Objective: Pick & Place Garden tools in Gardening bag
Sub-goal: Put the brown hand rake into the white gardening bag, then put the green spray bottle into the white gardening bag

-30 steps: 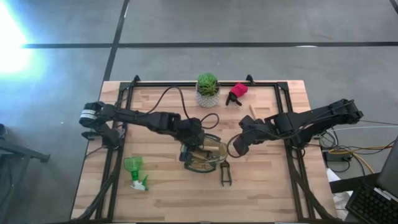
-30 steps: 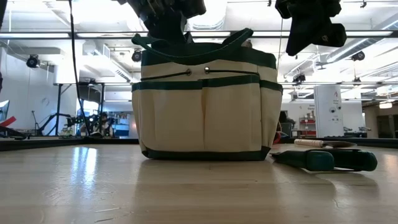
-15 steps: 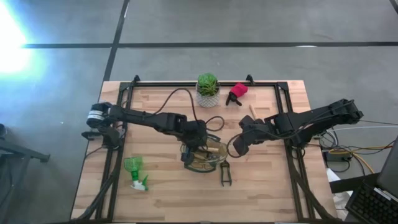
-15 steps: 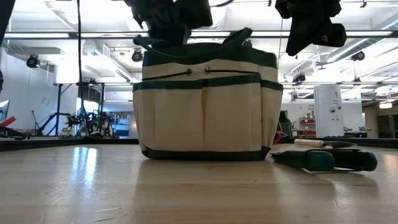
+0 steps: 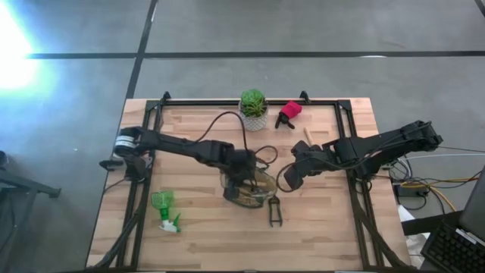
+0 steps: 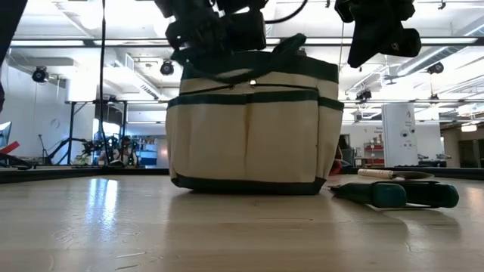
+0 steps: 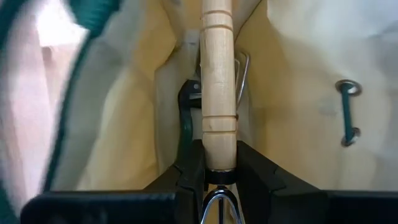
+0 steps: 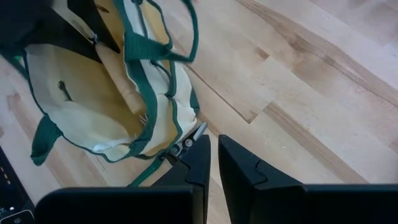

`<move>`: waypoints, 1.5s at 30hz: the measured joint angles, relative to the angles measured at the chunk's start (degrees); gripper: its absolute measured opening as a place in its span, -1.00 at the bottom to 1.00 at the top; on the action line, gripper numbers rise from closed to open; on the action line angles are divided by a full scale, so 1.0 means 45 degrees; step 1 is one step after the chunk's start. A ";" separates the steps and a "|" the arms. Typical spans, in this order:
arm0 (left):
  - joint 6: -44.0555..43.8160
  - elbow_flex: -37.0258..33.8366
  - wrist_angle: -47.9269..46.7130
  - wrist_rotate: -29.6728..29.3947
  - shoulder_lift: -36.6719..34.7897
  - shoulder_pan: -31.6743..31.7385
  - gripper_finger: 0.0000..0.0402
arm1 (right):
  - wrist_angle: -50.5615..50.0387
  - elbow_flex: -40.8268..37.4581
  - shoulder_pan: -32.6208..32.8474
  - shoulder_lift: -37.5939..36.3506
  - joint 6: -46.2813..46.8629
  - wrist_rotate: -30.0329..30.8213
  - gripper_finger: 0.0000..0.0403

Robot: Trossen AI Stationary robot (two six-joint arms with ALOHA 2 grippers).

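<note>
The cream-and-olive gardening bag [image 5: 248, 191] stands on its base at the table's middle; it also shows in the low view [image 6: 246, 128]. My left gripper [image 5: 242, 171] is at the bag's mouth, shut on a wooden-handled tool [image 7: 217, 74] that points into the bag. A dark pruner [image 7: 185, 118] lies inside the bag. My right gripper [image 5: 291, 177] hangs shut and empty just right of the bag, above the table. A second pruner [image 5: 274, 212] lies flat on the table at the bag's near right. My left gripper pinches the tool's wooden handle [image 7: 217, 140] between its two fingers, at the end next to the metal part [image 7: 215, 202]. The fingers come from above the bag's mouth. The handle runs straight on from the fingers into the bag, lifted.
A green spray bottle [image 5: 164, 211] lies near the front left. A potted plant [image 5: 253, 109] and the red-and-black sprayer piece [image 5: 289, 114] stand at the far edge. A wooden-handled trowel [image 5: 309, 136] lies behind my right arm.
My left gripper has gone down into the bag's mouth, with the wooden-handled tool still held. The bag's upper rim has been pushed a little to the right and down; its base has stayed in place.
</note>
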 joint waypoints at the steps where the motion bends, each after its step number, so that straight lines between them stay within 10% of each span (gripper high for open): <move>1: 0.0000 -0.0011 -0.0018 0.0004 0.0071 -0.0005 -0.67 | 0.0002 0.0000 0.0000 0.0000 0.0000 -0.0005 -0.87; 17: -0.0419 -0.0019 -0.0118 0.0009 0.0594 -0.0010 -0.67 | -0.0001 0.0000 0.0000 0.0000 0.0000 -0.0001 -0.87; 28: -0.0792 0.0170 -0.0132 0.0106 0.0594 -0.0010 -0.22 | -0.0001 0.0000 0.0000 0.0000 0.0000 0.0000 -0.87; 45: -0.0826 0.0717 -0.0635 0.0115 0.0594 -0.0010 -0.46 | 0.0000 0.0000 0.0001 0.0000 0.0000 -0.0001 -0.87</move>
